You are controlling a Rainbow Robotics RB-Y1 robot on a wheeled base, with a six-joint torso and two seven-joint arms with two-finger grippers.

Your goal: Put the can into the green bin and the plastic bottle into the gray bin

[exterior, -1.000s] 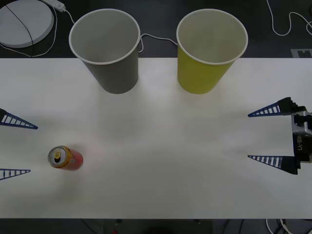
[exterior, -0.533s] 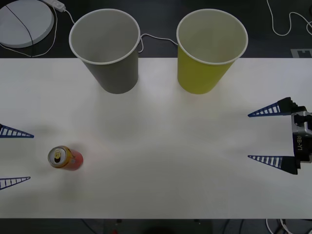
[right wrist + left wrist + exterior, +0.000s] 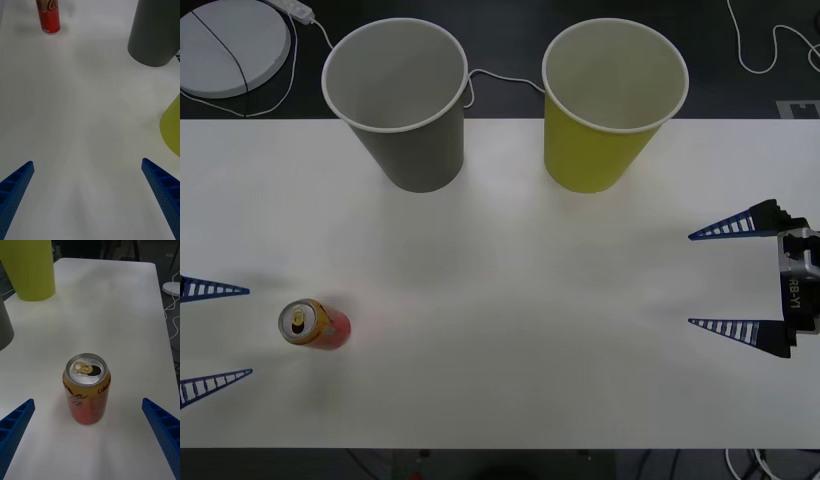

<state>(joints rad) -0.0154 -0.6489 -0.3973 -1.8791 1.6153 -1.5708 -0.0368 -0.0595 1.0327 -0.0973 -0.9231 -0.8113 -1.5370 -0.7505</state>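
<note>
While the can (image 3: 314, 324) stands upright on the table (image 3: 510, 300) at the near left, the left gripper (image 3: 215, 335) sits wide open just left of it. Far back stand the gray bin (image 3: 395, 100) and green bin (image 3: 612, 105). At the right edge, the right gripper (image 3: 725, 278) is wide open.

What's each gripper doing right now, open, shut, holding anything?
Left gripper: open, empty, at the table's left edge, lined up beside the can.
Right gripper: open, empty, parked at the right edge.
</note>
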